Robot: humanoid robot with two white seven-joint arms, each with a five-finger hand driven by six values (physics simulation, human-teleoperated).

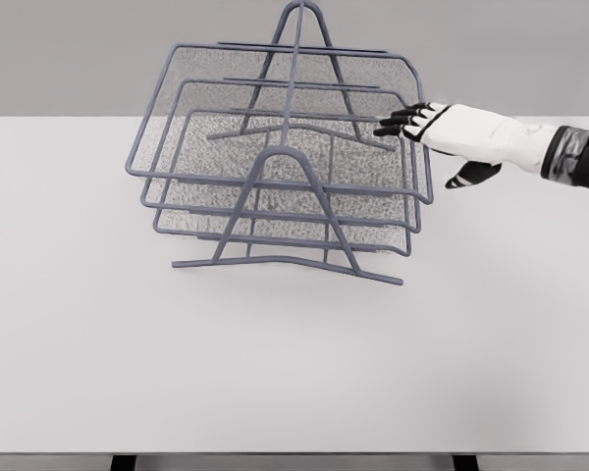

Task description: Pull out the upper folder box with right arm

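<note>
- Grey wire rack (287,257) stands mid-table (79,343), top tray (275,78) seated.
- Right hand (452,130), fingers open, reaches its right rim, gripping nothing.
- Best hook the rim firmly, then pull straight outward.

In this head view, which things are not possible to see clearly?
- Contact between the right hand fingertips and the upper tray of the grey wire-mesh three-tier folder rack: too small to tell.
- Right forearm: cut off by the right edge.
- Left arm: outside the view.
- Black table legs: cut off below.
</note>
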